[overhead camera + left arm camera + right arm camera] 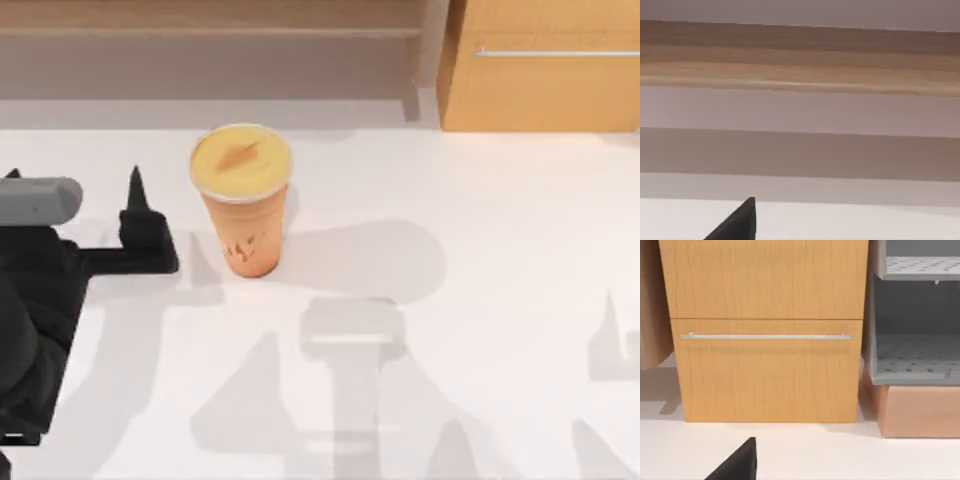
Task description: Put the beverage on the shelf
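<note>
Still at the approach step: beverage (241, 197) upright on the white table (480, 300), ungrasped, just in front of the shelf (210, 32).

Left gripper (135, 215) beside the cup on its left, holding nothing; finger spread impossible to tell. Next: close in sideways around the cup body, grip, lift, carry back to the shelf. Right arm parked, facing the orange cabinet (765, 330).
</note>
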Available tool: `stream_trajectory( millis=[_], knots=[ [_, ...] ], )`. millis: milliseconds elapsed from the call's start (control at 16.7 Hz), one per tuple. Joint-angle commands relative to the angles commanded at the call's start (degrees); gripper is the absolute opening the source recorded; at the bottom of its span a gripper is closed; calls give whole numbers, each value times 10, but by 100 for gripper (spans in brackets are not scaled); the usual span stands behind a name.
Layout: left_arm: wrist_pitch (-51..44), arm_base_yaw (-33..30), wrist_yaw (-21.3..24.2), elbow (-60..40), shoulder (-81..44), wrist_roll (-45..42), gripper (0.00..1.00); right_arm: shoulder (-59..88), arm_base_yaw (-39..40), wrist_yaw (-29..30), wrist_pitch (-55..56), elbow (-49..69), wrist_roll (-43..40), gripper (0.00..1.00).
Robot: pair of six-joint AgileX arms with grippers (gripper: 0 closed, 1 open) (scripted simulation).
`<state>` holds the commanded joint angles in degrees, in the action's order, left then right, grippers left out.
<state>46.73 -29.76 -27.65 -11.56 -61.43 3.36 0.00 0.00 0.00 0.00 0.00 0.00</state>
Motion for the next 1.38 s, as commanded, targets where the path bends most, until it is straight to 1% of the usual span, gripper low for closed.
stream_trajectory(
  millis=[180,360,540,660,840,1140,1260,1380],
  knots=[
    [125,-78,-74,-32,-177,9,100,0,0,0,0,0,0,100],
    [235,-146,-139,-60,-332,18,100,0,0,0,0,0,0,100],
    [318,-197,-188,-82,-447,24,100,0,0,0,0,0,0,100],
    [354,-219,-209,-92,-495,28,100,0,0,0,0,0,0,100],
    [375,-231,-222,-97,-520,29,100,0,0,0,0,0,0,100],
    [373,-227,-219,-97,-520,29,100,0,0,0,0,0,0,100],
    [367,-212,-203,-116,-530,26,100,0,0,0,0,0,0,100],
    [357,-185,-176,-149,-548,21,100,0,0,0,0,0,0,100]
  ],
)
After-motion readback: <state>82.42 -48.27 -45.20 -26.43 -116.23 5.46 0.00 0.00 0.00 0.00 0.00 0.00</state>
